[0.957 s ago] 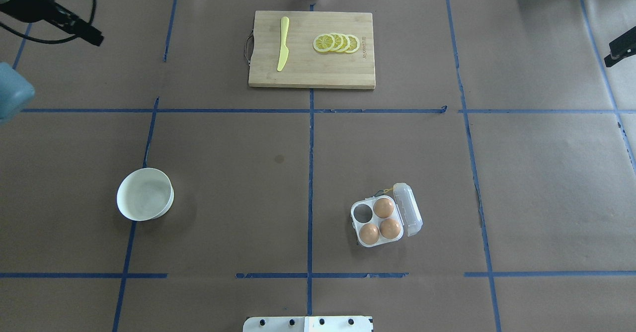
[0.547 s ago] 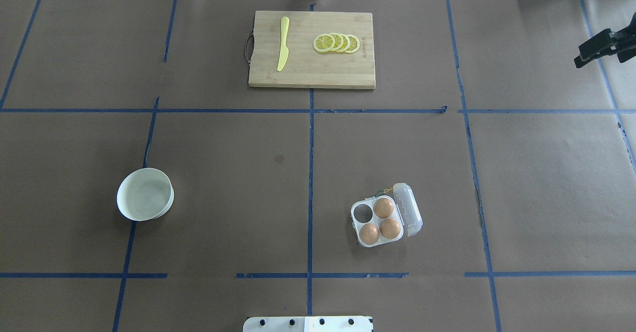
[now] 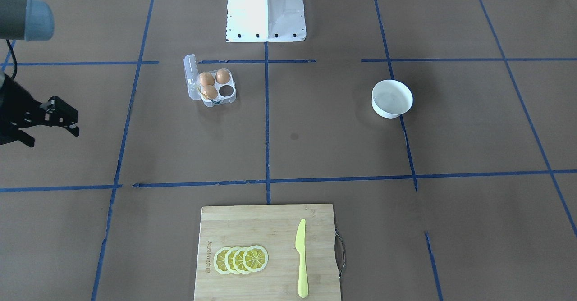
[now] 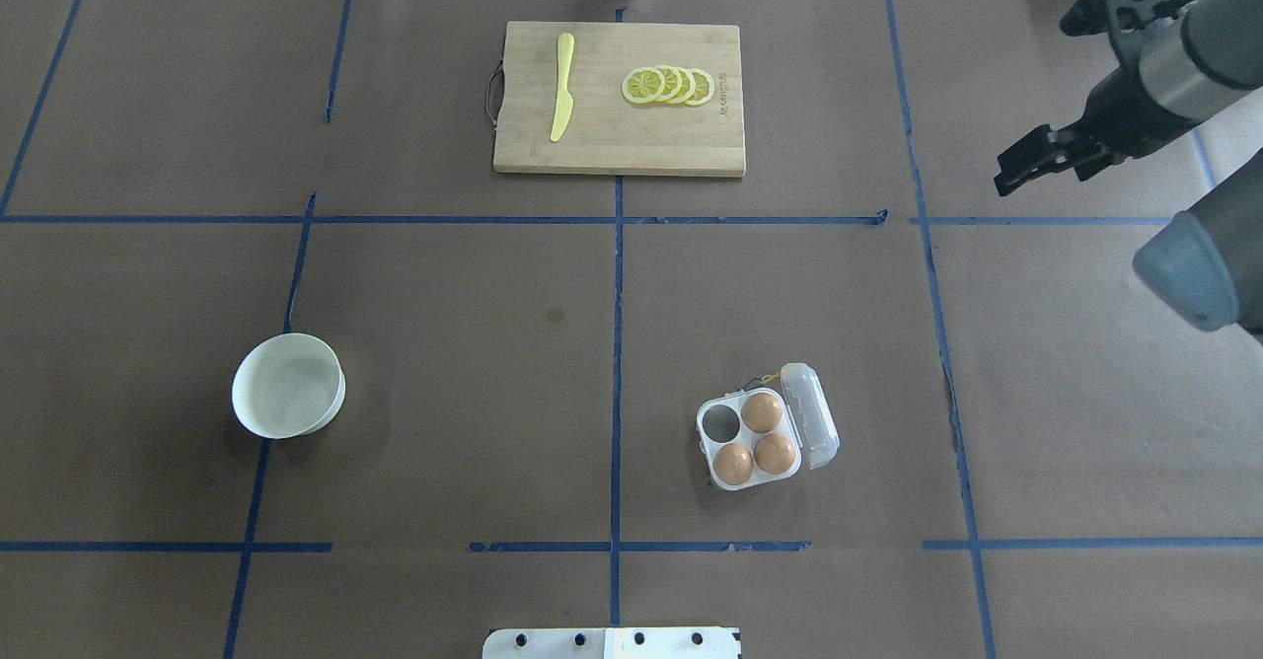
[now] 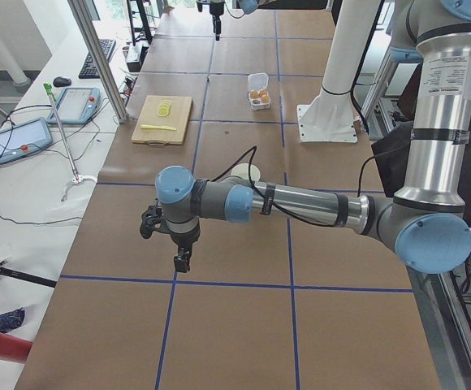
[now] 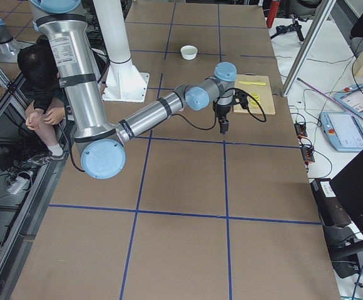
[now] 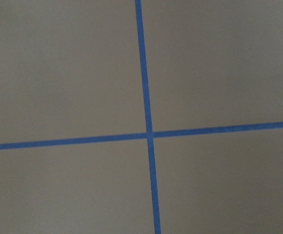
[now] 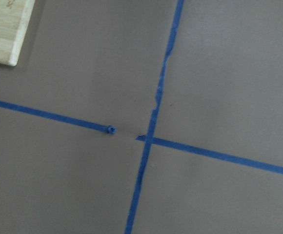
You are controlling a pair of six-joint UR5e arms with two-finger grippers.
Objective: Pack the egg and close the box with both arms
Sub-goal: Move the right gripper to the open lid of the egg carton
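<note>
The clear egg box (image 4: 707, 440) stands open near the robot, right of centre, with its lid (image 4: 811, 414) hinged back. Three orange-brown eggs (image 4: 762, 411) fill three cells; the fourth cell (image 4: 721, 422) is empty. The box also shows in the front view (image 3: 231, 94) and the left view (image 5: 257, 81). No loose egg shows. My right gripper (image 4: 1041, 178) is open and empty, high at the far right, well away from the box; it also shows in the front view (image 3: 52, 138). My left gripper (image 5: 183, 258) shows only in the left side view, far off the box; I cannot tell its state.
A white bowl (image 4: 288, 385) stands at the near left and looks empty. A wooden cutting board (image 4: 619, 151) at the far middle holds a yellow knife (image 4: 561, 87) and lemon slices (image 4: 669, 85). Blue tape lines cross the brown table. The white pedestal base (image 3: 266, 10) is at the robot's side.
The left arm has gone out of the overhead view at the upper left. The right arm has come in from the right edge, moving left and slightly toward the robot. The box and eggs are unmoved.
</note>
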